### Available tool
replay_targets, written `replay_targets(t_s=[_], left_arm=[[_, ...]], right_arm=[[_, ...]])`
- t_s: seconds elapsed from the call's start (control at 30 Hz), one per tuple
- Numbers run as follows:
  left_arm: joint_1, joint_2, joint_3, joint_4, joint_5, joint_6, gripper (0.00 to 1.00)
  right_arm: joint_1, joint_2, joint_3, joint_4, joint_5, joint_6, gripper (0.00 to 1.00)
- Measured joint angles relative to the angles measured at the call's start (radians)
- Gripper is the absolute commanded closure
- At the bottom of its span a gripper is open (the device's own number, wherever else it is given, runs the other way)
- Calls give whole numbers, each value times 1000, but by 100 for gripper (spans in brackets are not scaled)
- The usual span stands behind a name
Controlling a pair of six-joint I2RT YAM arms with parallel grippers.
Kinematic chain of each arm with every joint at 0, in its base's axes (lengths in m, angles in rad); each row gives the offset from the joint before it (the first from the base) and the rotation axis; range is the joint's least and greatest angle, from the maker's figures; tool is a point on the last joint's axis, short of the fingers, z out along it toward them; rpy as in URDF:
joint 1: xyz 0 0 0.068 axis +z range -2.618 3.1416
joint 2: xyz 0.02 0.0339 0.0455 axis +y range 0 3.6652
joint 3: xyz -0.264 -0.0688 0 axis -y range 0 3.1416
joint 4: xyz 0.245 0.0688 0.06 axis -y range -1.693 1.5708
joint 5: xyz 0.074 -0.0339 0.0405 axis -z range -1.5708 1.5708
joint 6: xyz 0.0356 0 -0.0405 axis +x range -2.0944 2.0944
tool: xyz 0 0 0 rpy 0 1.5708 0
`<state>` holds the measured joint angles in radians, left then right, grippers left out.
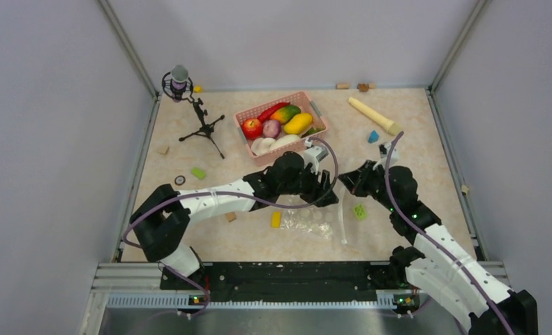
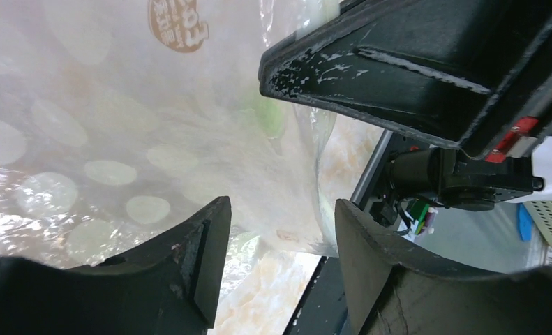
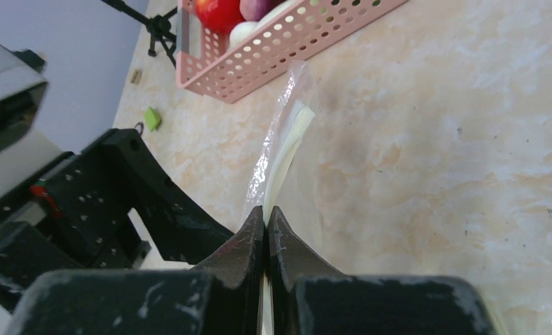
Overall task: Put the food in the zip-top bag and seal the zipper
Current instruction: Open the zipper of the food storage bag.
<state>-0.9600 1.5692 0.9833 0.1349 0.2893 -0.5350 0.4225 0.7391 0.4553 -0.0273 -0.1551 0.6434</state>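
Note:
The food lies in a pink basket (image 1: 247, 112): red apple (image 1: 252, 127), purple onion (image 1: 271, 128), yellow mango (image 1: 298, 123), orange-green mango (image 1: 285, 113), red chili (image 1: 270, 110), white pieces (image 1: 266, 145). The zip-top bag (image 1: 313, 220) hangs from my right gripper above the table, its zipper (image 1: 342, 222) along its right edge. My right gripper (image 3: 266, 213) is shut on the zipper strip (image 3: 291, 136) and holds it up. My left gripper (image 2: 280, 241) is open, with the dotted bag (image 2: 119, 174) hanging between its fingers (image 2: 196, 258). The two grippers (image 1: 326, 188) (image 1: 347, 183) are close together.
A microphone on a tripod (image 1: 182, 84) stands at the back left. A wooden stick (image 1: 374, 115) and a blue block (image 1: 373, 137) lie at the back right. Small blocks lie around the bag: yellow (image 1: 276, 219), green (image 1: 359, 211), tan (image 1: 230, 216), green (image 1: 199, 172).

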Motion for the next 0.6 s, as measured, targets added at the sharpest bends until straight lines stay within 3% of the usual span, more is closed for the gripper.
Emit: replay_targets(t_s=[0.07, 0.27, 0.37, 0.47, 0.57, 0.6], left_arm=[[0, 29, 16, 8, 22, -17, 40], [0, 110, 47, 49, 96, -66, 58], [0, 133, 51, 61, 121, -84, 63], [0, 142, 51, 79, 143, -98, 77], [0, 142, 52, 95, 163, -109, 100], [0, 142, 54, 98, 166, -110, 100]], right_arm=[[0, -23, -7, 4, 21, 24, 100], [1, -58, -9, -5, 90, 58, 100], [1, -58, -10, -6, 101, 68, 100], [2, -58, -10, -8, 110, 74, 100], [3, -58, -10, -18, 124, 76, 100], [3, -58, -10, -23, 129, 76, 100]])
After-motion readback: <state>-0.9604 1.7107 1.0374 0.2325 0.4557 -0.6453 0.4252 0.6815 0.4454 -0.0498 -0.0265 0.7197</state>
